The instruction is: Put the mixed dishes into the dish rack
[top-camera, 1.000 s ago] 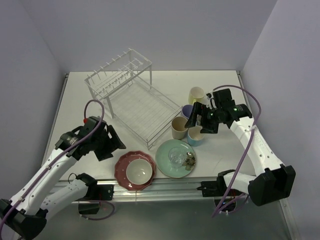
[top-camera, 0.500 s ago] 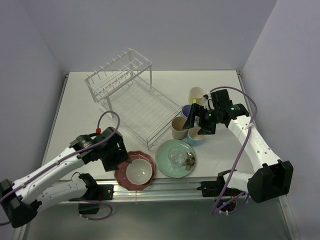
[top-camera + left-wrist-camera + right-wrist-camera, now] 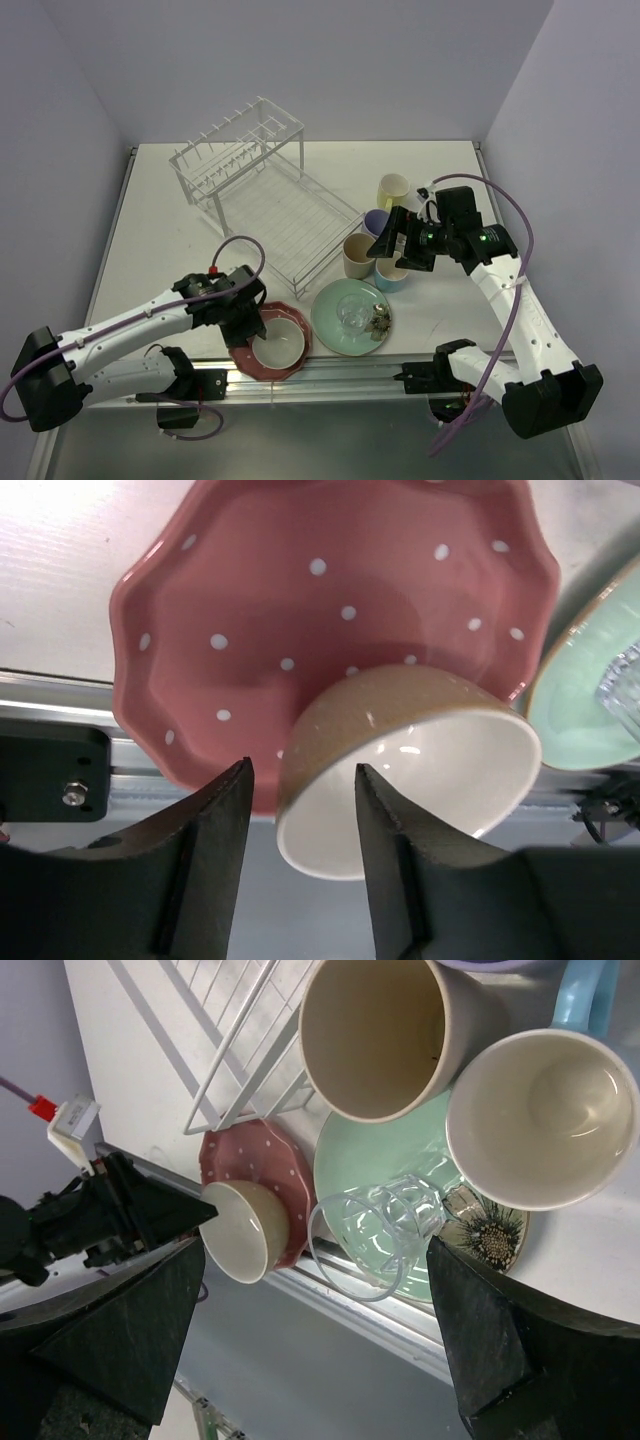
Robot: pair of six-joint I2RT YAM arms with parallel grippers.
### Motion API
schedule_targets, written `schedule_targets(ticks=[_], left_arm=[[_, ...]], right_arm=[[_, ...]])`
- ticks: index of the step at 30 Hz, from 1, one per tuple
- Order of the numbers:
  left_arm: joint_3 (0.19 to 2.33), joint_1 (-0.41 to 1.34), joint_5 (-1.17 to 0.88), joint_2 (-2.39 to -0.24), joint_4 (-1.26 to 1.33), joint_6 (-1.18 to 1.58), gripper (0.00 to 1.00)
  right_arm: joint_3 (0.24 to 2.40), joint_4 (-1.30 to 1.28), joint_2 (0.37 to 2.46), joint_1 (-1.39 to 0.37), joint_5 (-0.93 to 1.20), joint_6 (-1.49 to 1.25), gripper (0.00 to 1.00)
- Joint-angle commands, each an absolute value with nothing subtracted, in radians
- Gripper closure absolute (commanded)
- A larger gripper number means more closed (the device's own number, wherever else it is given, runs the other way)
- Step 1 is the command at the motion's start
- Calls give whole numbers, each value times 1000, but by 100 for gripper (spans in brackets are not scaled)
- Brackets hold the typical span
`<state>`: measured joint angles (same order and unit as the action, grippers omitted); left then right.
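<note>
The cream bowl point(image 3: 280, 346) point(image 3: 420, 770) point(image 3: 245, 1232) sits in the pink-red dotted plate point(image 3: 292, 312) point(image 3: 330, 600) at the table's front edge. My left gripper point(image 3: 257, 326) point(image 3: 300, 765) straddles the bowl's left rim, one finger inside and one outside, with small gaps still showing. Beside it the mint-green plate point(image 3: 333, 303) point(image 3: 370, 1155) carries the small glass point(image 3: 352, 316) point(image 3: 385, 1235). My right gripper point(image 3: 398, 248) point(image 3: 315, 1250) hangs wide open above the beige cup point(image 3: 357, 255) point(image 3: 375, 1030) and light-blue cup point(image 3: 390, 273) point(image 3: 540, 1115), holding nothing. The dish rack point(image 3: 270, 200) stands behind.
A lavender cup point(image 3: 376, 222) and a yellow cup point(image 3: 393, 188) stand behind the beige one, close under the right arm. The rack's right side almost touches the beige cup. A metal rail runs along the table's front edge.
The left arm has swung right and down to the bowl, and its jaws have narrowed around the rim. The right gripper has shifted slightly over the cups, still wide.
</note>
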<state>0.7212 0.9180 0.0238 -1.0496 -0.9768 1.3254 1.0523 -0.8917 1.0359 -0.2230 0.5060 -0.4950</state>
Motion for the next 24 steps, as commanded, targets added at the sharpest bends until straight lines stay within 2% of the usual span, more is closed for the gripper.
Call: schedule_targets(ticks=[1, 7, 13, 17, 24], left_arm=[[693, 923, 40, -1039, -936, 1328, 50], [641, 943, 60, -988, -920, 1353, 59], [592, 954, 35, -970, -868, 1356, 73], [595, 960, 31, -939, -870, 1350, 100], [705, 965, 89, -780, -960, 1328, 100]], right_arm=[[1037, -868, 1006, -230, 522, -511, 0], [1043, -881, 996, -230, 517, -506, 0], [1045, -887, 982, -230, 512, -511, 0], [1061, -900, 976, -230, 511, -511, 0], [1155, -930, 1018, -265, 532, -491, 0]])
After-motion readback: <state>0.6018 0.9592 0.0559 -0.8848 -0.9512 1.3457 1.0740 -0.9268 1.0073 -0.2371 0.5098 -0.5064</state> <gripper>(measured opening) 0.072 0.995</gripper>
